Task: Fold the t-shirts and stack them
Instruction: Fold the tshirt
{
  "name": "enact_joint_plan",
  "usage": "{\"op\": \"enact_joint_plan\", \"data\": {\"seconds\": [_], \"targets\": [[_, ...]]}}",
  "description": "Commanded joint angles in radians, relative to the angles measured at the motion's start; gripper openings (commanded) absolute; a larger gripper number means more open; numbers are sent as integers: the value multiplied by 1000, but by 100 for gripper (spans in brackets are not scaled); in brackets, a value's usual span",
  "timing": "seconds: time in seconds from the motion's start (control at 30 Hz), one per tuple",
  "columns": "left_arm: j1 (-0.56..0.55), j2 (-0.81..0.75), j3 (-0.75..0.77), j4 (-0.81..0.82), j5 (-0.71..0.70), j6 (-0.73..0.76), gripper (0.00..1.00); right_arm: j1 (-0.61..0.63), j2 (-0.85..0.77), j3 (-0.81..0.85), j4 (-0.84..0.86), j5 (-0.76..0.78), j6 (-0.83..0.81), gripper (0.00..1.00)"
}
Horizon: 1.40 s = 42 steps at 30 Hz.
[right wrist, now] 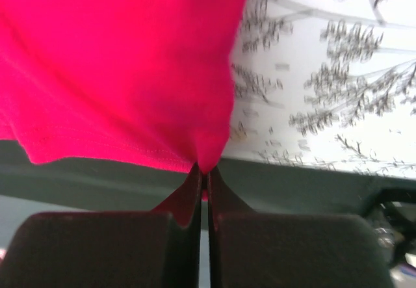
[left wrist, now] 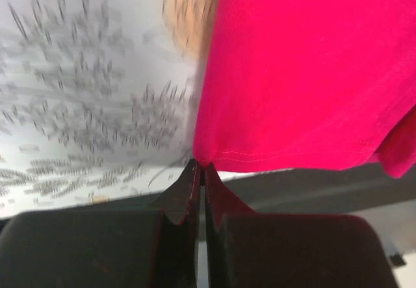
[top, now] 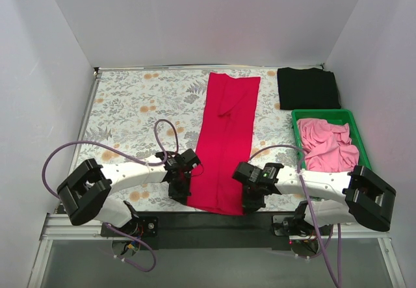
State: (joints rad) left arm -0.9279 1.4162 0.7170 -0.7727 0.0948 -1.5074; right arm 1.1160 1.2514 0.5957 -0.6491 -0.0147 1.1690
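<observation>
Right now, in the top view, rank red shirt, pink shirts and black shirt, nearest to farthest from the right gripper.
1. Red t-shirt, its near corner in the right gripper.
2. Pink t-shirts, in the green bin.
3. Black t-shirt, folded, far right corner.

The near corners of the crimson shirt (top: 227, 145) vanished between the pressed-together fingers of the left gripper (left wrist: 200, 170) and the right gripper (right wrist: 204, 171), so I couldn't tell how much cloth each one pinched. Both wrist cameras cut the shirt off at their top edges, and the left one smeared the floral tablecloth (left wrist: 84, 106) into a blur. In the green bin (top: 325, 114) the pink shirts (top: 328, 145) lay bunched, their number unclear, and the right arm (top: 325, 184) covered the bin's near edge. The black shirt (top: 307, 88) was too dark to show its folds.
</observation>
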Motion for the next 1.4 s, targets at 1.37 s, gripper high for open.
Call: {"op": "enact_joint_plan", "data": {"seconds": [1.37], "targets": [[394, 463, 740, 203, -198, 328, 0, -604, 375, 701, -121, 246, -644, 1]]}}
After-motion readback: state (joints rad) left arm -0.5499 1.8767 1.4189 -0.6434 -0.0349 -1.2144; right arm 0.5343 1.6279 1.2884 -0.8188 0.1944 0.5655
